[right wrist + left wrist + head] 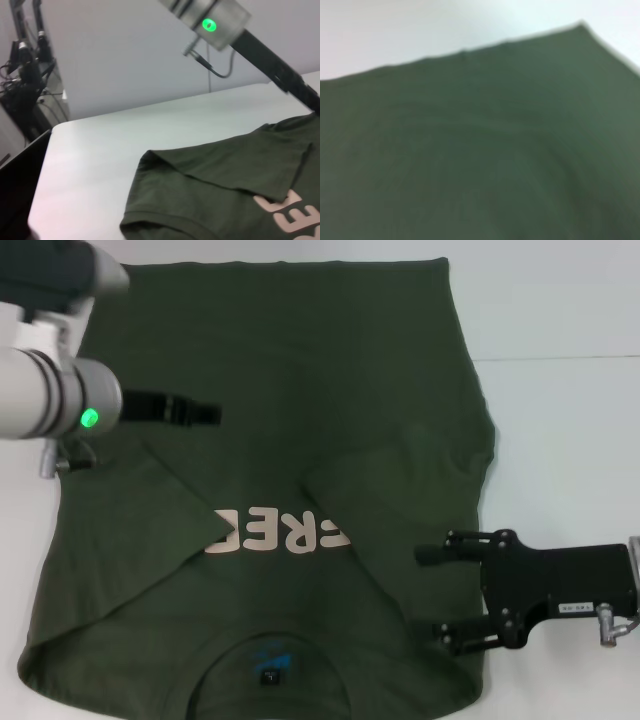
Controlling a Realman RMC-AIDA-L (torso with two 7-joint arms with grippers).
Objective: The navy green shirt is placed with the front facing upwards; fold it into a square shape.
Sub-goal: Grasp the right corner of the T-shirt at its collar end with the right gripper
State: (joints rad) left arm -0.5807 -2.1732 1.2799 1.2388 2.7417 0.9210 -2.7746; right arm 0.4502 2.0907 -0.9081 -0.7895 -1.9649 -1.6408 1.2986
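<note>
Shirt [300, 440]: olive green, spread flat on the white table [560, 420], collar nearest the robot, both sleeves folded in over the chest.
Neck label [270, 658]: blue print, unreadable.
Chest lettering [280, 532]: pale "REE" visible, the remainder covered by the folded sleeves.
Right gripper [432, 592]: beside the collar-side sleeve, jaws wide, holding nothing.
Left gripper [205, 412]: over the shirt beyond the lettering; jaw state cannot be told.
Right wrist view alone shows equipment [25, 75] beyond the table edge.
</note>
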